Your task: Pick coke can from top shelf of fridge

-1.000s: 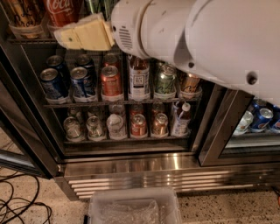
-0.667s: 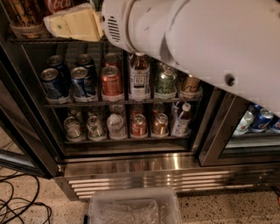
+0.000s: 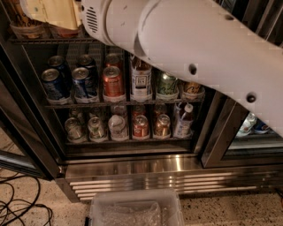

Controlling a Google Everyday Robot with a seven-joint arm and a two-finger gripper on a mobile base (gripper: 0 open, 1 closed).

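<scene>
The fridge stands open in front of me, with a steel base grille. Its top shelf is a dark wire rack along the upper left. My cream-coloured gripper is at the top left, over the top shelf, at the end of the big white arm. The gripper covers the spot where the coke can stood. Only a reddish can base in a clear tray shows under it, and no white script is visible. A brown container stands to its left.
The middle shelf holds blue cans, a copper-red can, a white-labelled bottle and a green can. The lower shelf holds several cans. A clear plastic bin and cables lie on the floor. A second glass door is on the right.
The gripper and arm have moved left and up along the top shelf. The coke can, visible a second ago, is now covered by the gripper.
</scene>
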